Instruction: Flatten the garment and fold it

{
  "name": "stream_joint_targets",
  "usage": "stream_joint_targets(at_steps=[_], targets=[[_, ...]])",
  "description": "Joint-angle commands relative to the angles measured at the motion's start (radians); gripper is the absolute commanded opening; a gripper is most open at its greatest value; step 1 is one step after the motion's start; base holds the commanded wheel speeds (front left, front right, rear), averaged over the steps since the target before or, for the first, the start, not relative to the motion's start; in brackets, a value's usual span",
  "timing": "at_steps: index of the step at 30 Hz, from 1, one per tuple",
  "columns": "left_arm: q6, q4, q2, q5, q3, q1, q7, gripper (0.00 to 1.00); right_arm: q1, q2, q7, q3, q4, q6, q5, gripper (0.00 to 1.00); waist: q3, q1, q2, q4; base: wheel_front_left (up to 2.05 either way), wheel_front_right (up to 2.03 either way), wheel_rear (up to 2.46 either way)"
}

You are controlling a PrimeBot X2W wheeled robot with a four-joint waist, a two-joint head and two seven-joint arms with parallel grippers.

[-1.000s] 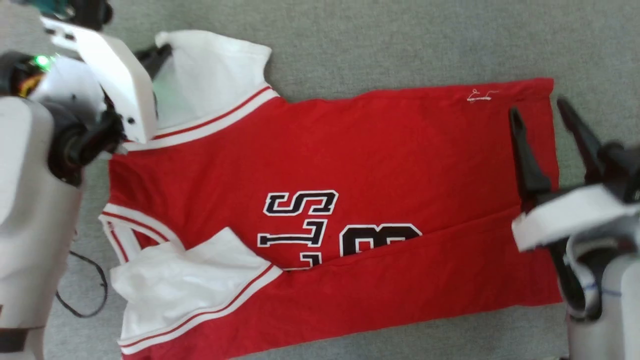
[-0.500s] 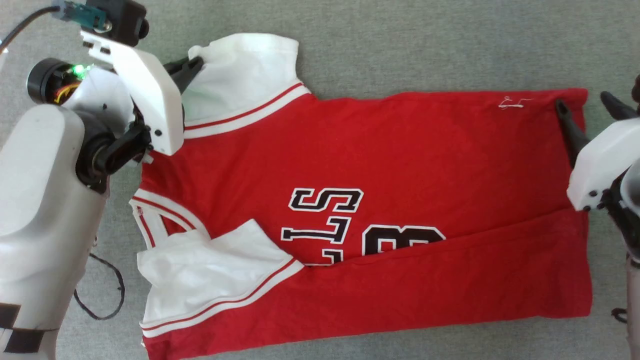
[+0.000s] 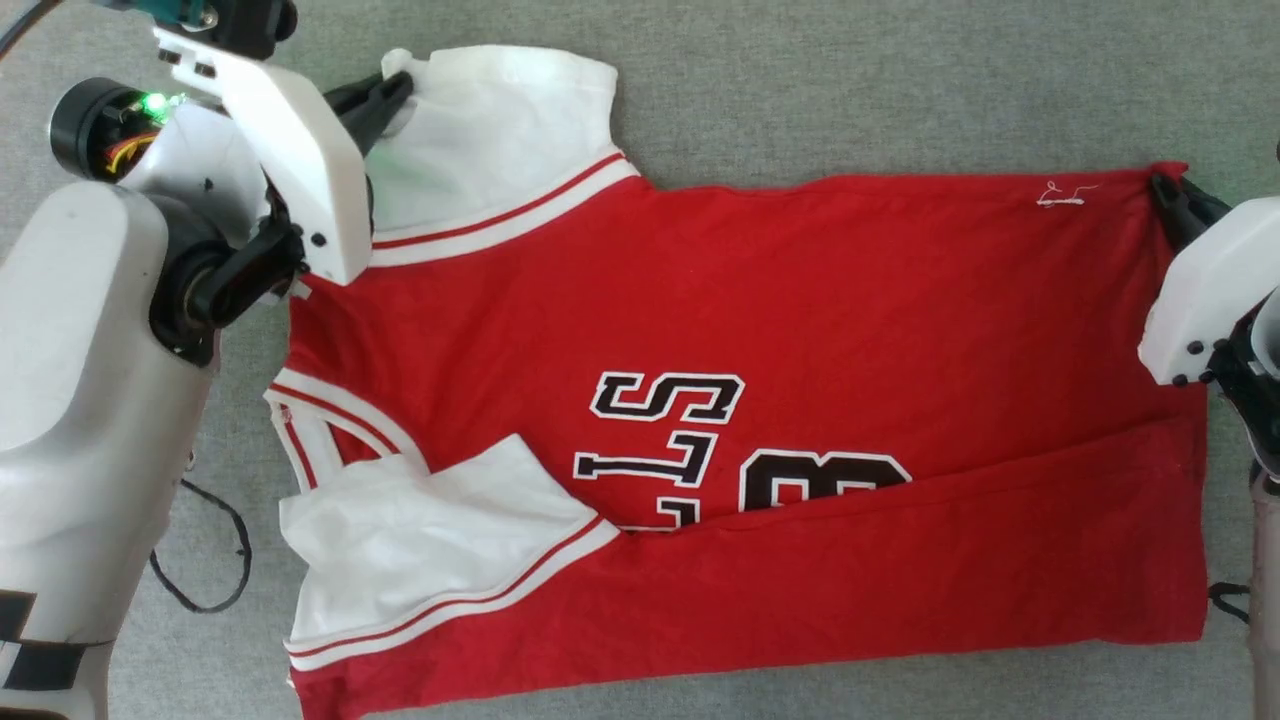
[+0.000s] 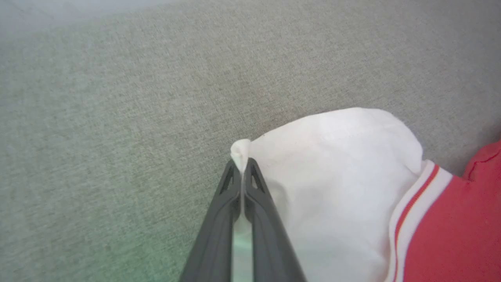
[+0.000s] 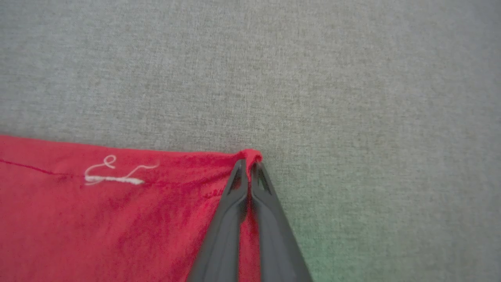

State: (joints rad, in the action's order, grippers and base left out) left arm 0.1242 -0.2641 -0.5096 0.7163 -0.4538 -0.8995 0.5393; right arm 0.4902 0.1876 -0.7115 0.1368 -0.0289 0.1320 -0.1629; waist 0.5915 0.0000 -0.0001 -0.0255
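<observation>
- Grey woven surface carries the garment (image 3: 760, 300), spread across mid-frame.
- Risk: both pinches catch only corner tips, so a hard pull may slip them free.
- Left gripper (image 4: 242, 166) is closed tight on the white sleeve (image 4: 332, 164) tip, upper left. Right gripper (image 5: 247, 164) is closed tight on the red hem corner (image 5: 250, 154), upper right.

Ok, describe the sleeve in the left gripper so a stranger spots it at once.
A red garment lies spread on grey carpet. Of its two white sleeves, this is the far sleeve, its corner pinched by the left gripper. Unlike the near sleeve, folded onto the red body, it lies out on the carpet.
</observation>
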Motion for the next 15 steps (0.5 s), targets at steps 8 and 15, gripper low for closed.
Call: stream_joint_targets(at_steps=[8,15], targets=[[0.006,0.005,-0.01,-0.021,0.032,-0.01,-0.211,0.0,0.019,0.012,0.103,-0.003,0.031,-0.001,0.008,0.0,-0.071,0.0,0.0001,0.0,0.0,0.0,0.0],[0.003,0.093,-0.051,-0.025,0.048,0.092,-0.364,0.0,-0.025,0.033,0.178,0.0,0.024,-0.001,-0.011,0.0,-0.168,0.0,0.0001,0.01,0.0,0.0,0.0]])
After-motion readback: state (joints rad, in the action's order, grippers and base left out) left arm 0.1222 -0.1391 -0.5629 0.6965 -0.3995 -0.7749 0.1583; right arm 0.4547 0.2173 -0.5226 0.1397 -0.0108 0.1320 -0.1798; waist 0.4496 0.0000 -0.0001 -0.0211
